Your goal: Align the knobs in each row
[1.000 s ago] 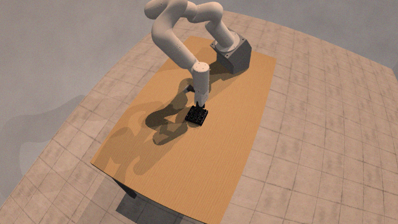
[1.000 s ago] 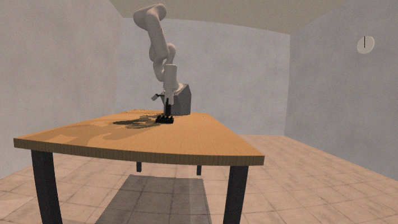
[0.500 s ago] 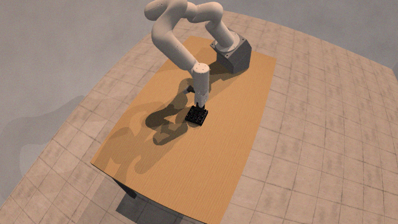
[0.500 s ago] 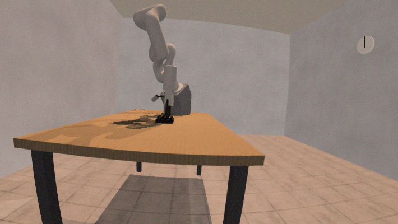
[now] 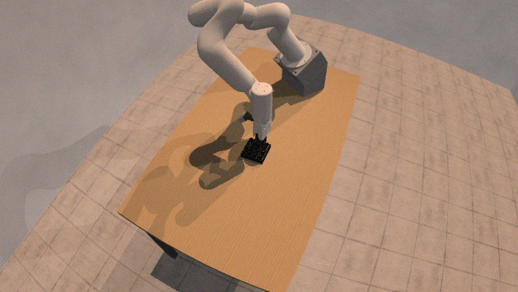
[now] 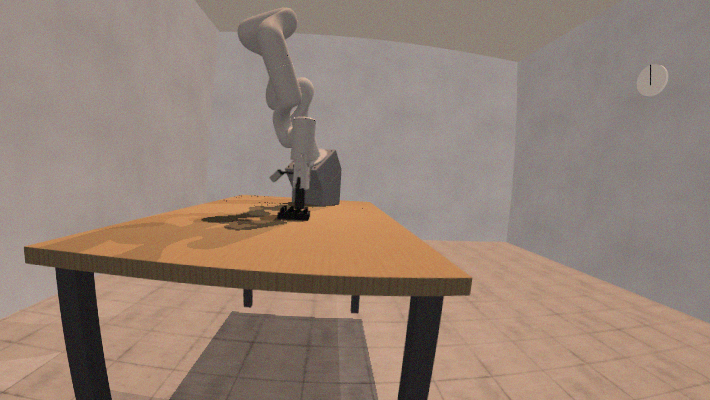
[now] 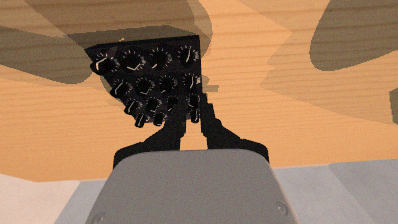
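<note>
From the top, you have the knob box (image 5: 255,150) (image 6: 294,214) (image 7: 150,75) on the wooden table (image 5: 292,182) (image 6: 280,250) (image 7: 300,130), with the gripper (image 5: 260,139) (image 6: 299,205) (image 7: 193,102) pointing down at its edge nearest the arm's grey base (image 5: 314,74) (image 6: 327,182). In the exterior view, you see the box sitting level, the dark fingers upright and reaching down to it; the contact is too small to make out. In the wrist view, your fingers stand slightly apart, straddling the end column of knobs at the box's near edge. A knob shows between them, but you can't tell whether they pinch it. White lines show on several knobs; those nearest the fingers are partly hidden.
</note>
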Tool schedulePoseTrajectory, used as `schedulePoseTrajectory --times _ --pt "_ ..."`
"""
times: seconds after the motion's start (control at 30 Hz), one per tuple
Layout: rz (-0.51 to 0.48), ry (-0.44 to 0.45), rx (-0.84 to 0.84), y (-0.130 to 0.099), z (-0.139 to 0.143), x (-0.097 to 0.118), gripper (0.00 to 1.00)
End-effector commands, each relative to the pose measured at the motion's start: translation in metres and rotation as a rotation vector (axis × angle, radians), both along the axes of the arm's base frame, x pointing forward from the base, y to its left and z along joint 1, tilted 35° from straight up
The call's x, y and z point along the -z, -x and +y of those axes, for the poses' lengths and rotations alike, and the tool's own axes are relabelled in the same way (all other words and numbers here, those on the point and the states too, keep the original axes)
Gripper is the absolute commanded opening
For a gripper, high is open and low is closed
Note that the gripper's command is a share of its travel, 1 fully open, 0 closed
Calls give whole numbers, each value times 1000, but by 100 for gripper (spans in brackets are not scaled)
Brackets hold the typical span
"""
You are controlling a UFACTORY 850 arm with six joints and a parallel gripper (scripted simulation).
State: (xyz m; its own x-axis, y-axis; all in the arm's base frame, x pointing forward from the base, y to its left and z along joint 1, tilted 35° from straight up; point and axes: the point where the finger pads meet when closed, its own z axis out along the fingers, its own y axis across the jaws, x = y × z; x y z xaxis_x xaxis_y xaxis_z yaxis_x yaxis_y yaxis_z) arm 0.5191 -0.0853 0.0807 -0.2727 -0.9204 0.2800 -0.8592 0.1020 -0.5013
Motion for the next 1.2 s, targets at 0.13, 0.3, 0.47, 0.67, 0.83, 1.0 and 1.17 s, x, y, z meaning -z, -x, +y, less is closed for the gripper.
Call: schedulePoseTrajectory --times 0.13,0.3,0.47,0.67,0.83,1.0,1.17 --pt "-1 0 0 0 0 0 19" --pt "-1 0 0 0 0 0 19" --pt "-1 0 0 0 0 0 19" --pt "-1 0 0 0 0 0 8" --pt "-1 0 0 0 0 0 8" --pt "-1 0 0 0 0 0 8" --pt "-1 0 0 0 0 0 8"
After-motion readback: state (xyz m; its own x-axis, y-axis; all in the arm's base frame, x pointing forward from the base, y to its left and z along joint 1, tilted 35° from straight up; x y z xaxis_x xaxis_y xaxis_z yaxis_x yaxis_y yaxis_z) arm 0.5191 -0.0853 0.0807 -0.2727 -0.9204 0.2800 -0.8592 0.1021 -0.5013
